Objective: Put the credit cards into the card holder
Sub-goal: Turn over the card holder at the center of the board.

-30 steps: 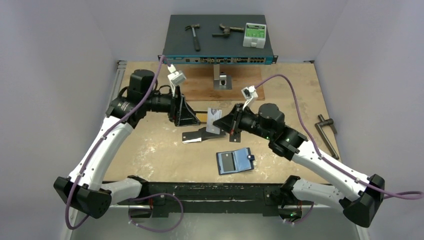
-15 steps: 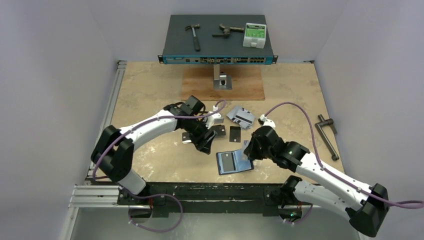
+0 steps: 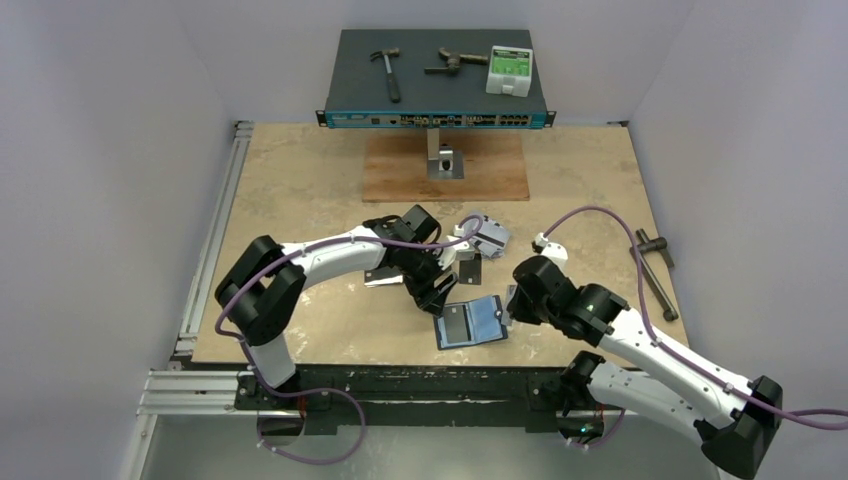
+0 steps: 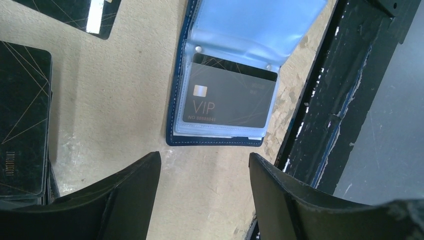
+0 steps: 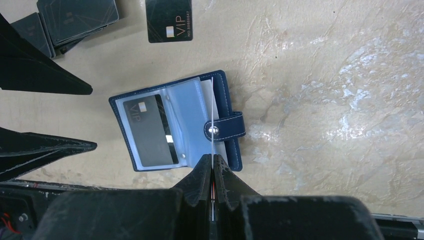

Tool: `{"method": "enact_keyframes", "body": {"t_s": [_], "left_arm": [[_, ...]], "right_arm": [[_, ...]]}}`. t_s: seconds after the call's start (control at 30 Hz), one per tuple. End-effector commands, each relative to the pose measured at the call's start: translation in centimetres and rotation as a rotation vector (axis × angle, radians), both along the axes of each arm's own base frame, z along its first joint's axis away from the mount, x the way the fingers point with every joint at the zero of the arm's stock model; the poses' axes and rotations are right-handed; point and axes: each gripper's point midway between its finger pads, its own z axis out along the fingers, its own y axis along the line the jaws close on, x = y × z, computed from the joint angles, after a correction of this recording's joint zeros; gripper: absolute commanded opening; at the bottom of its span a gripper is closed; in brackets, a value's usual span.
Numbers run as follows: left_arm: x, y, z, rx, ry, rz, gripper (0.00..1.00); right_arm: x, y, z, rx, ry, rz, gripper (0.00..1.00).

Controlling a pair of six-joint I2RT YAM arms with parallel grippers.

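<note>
One card holder — ahead of left pincer

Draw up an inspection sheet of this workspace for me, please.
Surface: tan table, scuffed, white smears.
Job's things: card holder open, dark VIP card in one sleeve; black card stack and silver-grey cards loose beyond it.
Clutter: hammer and green-white box on network switch; crank tool at right edge.
Grippers: left gripper open, empty, near the holder; right gripper shut on thin card, edge-on.
Cables: purple cable along each arm.
Surroundings: plain walls.
</note>
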Motion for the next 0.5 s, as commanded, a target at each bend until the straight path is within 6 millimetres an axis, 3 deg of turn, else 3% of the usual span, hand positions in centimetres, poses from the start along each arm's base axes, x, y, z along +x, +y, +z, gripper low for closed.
{"method": "enact_keyframes", "body": {"t_s": [0.0, 0.47], "left_arm": [[0.9, -1.4, 0.7, -0.032, -0.026, 0.022, 0.64], [0.8, -0.9, 0.3, -0.001, -0.022, 0.031, 0.62]], "right_arm": [[0.4, -0.8, 0.4, -0.025, -0.024, -0.032, 0.0], [0.4, 0.1, -1.0, -0.012, -0.02, 0.014, 0.0]]}}
